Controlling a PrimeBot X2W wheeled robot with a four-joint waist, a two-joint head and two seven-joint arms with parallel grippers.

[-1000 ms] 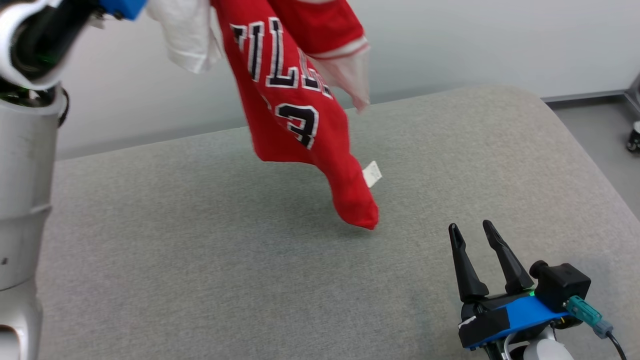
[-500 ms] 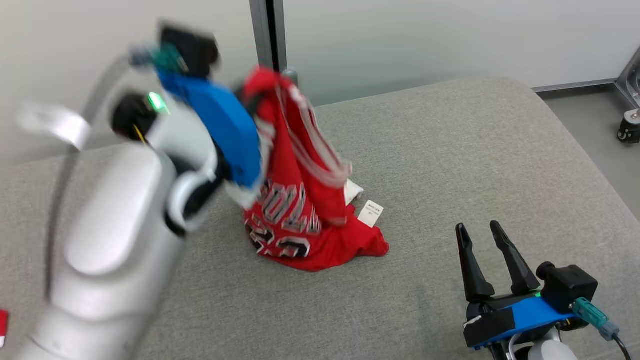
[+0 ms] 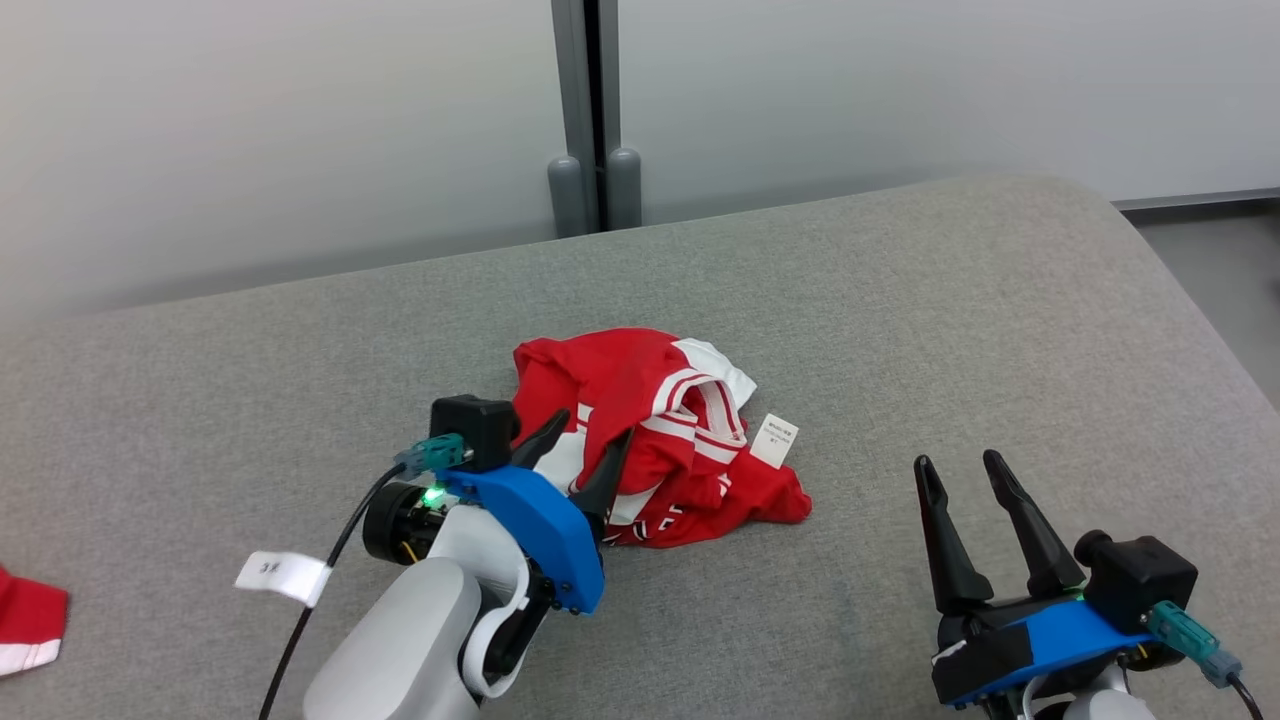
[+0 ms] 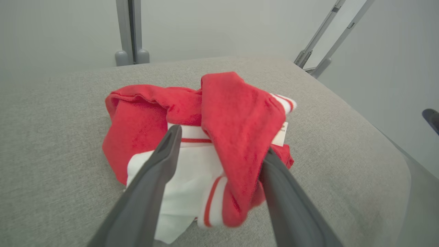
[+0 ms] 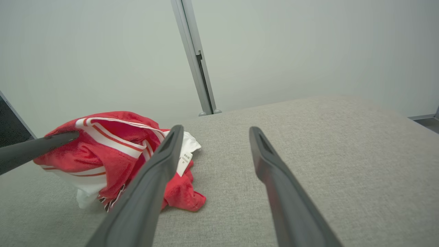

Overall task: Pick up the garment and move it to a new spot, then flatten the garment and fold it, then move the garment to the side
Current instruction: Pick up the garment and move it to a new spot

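Right now your left gripper (image 3: 594, 424) stands with its jaws spread wide around the near-left side of the garment (image 3: 640, 400), clamping nothing, with a red fold loose between its fingers. The jersey lies crumpled near the middle of the bench (image 3: 900, 300), a spot that looks chosen so both arms can reach to flatten it. Your right gripper (image 3: 957, 459) sits open and empty towards the near right corner, well apart from the heap; a red-and-white scrap (image 3: 28, 620) at the left edge seems clear of the spreading.
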